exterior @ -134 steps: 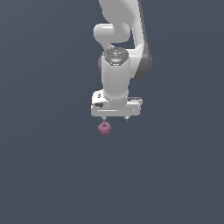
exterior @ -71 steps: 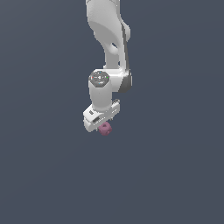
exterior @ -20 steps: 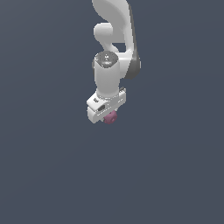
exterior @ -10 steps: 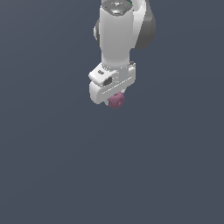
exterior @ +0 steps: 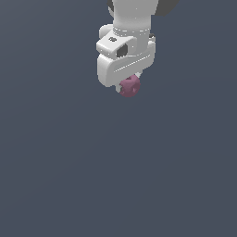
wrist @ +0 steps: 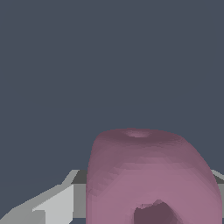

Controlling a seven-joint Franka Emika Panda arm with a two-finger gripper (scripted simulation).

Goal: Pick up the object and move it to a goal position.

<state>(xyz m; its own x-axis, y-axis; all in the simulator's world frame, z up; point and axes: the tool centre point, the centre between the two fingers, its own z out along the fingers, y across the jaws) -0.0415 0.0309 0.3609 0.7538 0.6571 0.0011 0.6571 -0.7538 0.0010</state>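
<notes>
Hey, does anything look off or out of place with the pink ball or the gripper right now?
Nothing stands out. The pink ball sits tucked under the white gripper, apparently held, and looks intact; its dark dimple shows in the wrist view. Nothing else is in sight.

In the exterior view the arm [exterior: 134, 14] is cut off by the top edge, and the pincer [exterior: 126, 79] body hides the upper part of the pink ball [exterior: 129, 86]. In the wrist view the ball [wrist: 151, 175] runs off the bottom edge and covers most of the pincer [wrist: 57, 205].

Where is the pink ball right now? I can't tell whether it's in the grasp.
In the exterior view, the pink ball sits near the top centre, tucked under the white tool; it looks gripped there.
</notes>
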